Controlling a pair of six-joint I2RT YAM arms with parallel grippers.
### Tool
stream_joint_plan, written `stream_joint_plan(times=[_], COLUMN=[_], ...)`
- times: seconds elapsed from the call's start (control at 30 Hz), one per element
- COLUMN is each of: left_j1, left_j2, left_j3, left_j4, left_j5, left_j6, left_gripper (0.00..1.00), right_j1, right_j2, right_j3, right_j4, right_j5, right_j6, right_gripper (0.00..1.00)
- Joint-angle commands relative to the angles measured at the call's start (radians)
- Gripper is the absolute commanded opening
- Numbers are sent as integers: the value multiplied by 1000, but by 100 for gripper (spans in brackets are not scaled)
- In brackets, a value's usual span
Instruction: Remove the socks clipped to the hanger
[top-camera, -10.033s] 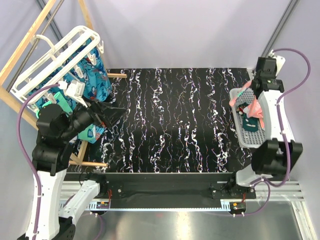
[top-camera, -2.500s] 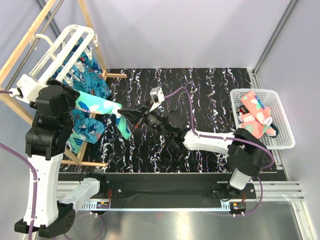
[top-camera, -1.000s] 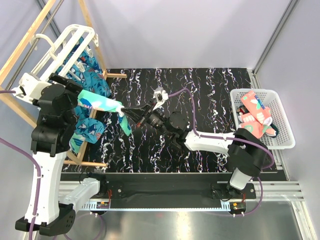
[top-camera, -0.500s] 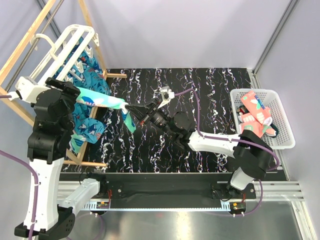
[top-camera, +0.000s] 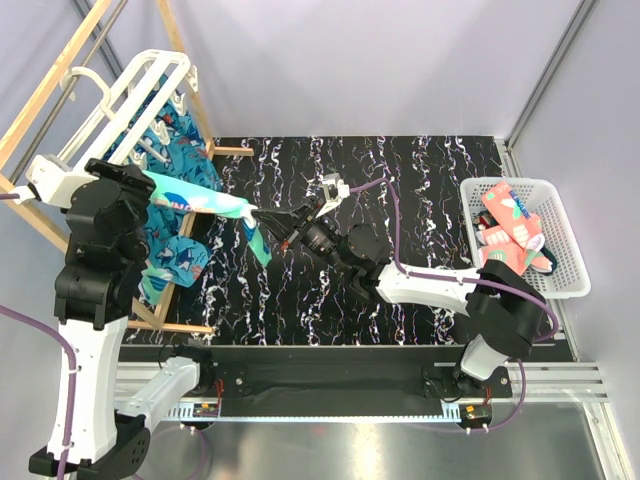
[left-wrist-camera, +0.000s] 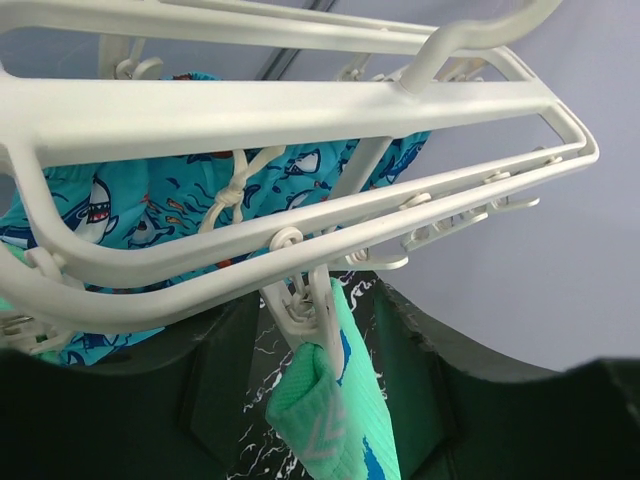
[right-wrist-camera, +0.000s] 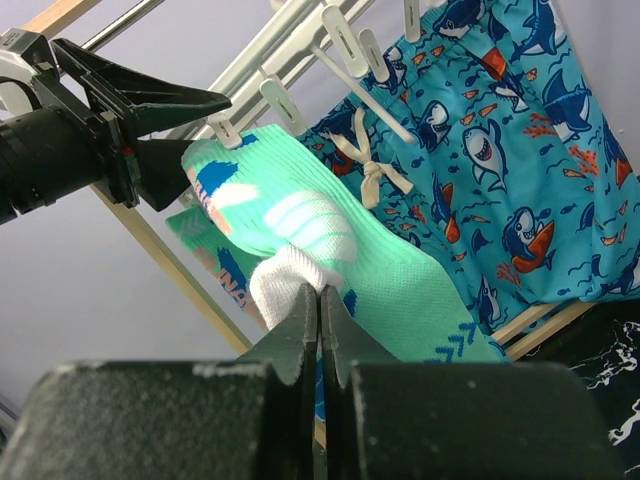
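Mint-green sock (right-wrist-camera: 330, 235) hangs from a hanger (left-wrist-camera: 300, 105) clip (left-wrist-camera: 303, 312), stretched toward my right gripper (right-wrist-camera: 320, 295), which pinches its white patch. My left gripper (left-wrist-camera: 312, 330) stands half open, fingers flanking that clip.

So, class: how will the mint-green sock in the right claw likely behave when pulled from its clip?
Probably floppy: the mint-green sock bunches where the right claw pinches it, and its loose end droops in the top view. Likely light: one small clip holds it. Its ribbed knit probably grips rather than slips.
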Motion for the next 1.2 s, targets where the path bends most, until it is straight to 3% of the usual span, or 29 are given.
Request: stream_joint_plan(times=[0.0,0.17,0.3,0.43,0.47,0.9,0.93,0.97,1.07,1.17], left_j1=[2,0,2,2,0,2,0,0,0,-1], left_j2=[-11,-4,-4,-14,-14,5,9,20,55,80], left_j3=[-1,8,-1,-10,-9,10,17,25,59,87], left_j4=[86,92,98,115,117,124,117,111,65,-18], left_j5=[-51,-65,-66,-65,-66,-17,-13,7,68,122], left_j6=[-17,-25,-28,-25,-21,-14,-11,-5,12,22], left_gripper=[54,53,42,21,1,0,25,36,58,61], right_j1=[-11,-10,-10,-10,-10,-11,-14,-16,-43,-85], right_j2=[-38,-30,-29,-30,-30,-30,-36,-53,-88,-121], right_j3=[5,8,9,8,6,5,3,0,2,2], right_j4=[58,61,63,63,63,63,57,46,-21,-89], right_j5=[25,17,17,14,17,24,31,50,83,103], right_j6=[7,15,17,17,15,17,0,-5,-6,-2], right_gripper=[0,0,0,0,0,0,0,0,0,0])
